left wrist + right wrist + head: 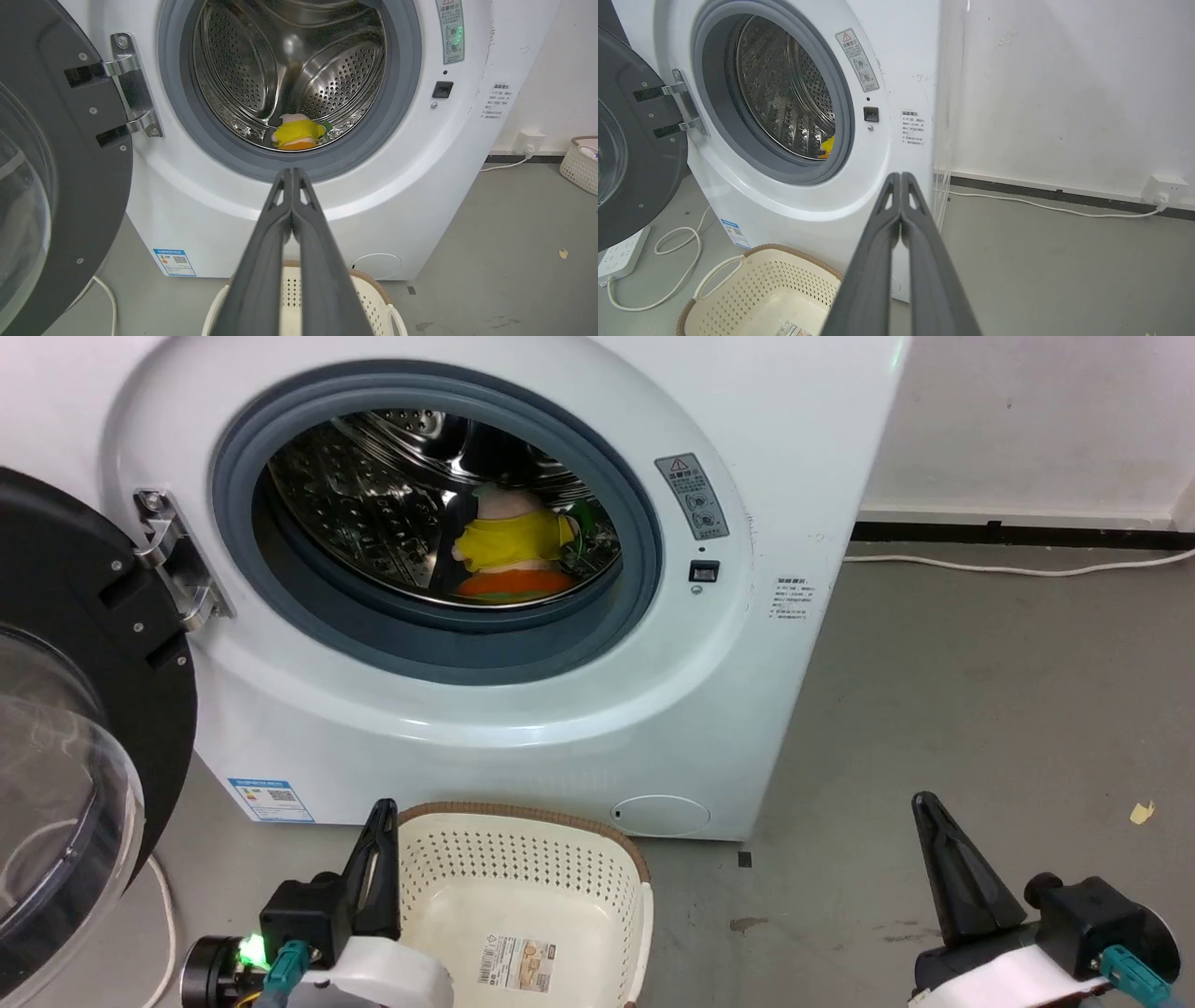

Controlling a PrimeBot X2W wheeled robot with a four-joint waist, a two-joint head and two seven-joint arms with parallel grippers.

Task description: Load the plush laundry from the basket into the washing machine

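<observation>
Bare laundry corner.
A washing machine (523, 728) stood on a grey floor (980, 709) beside a scuffed white wall (1064, 84).

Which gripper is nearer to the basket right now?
Left. The left gripper, shut, sits at the left rim of the basket, overlapping it in the head view. The right gripper, also shut, is well off to the basket's right, above the floor.

Bright even indoor light, soft shadows, glare on steel drum (327, 84) and door window (47, 784), wrist views bend at edges
</observation>
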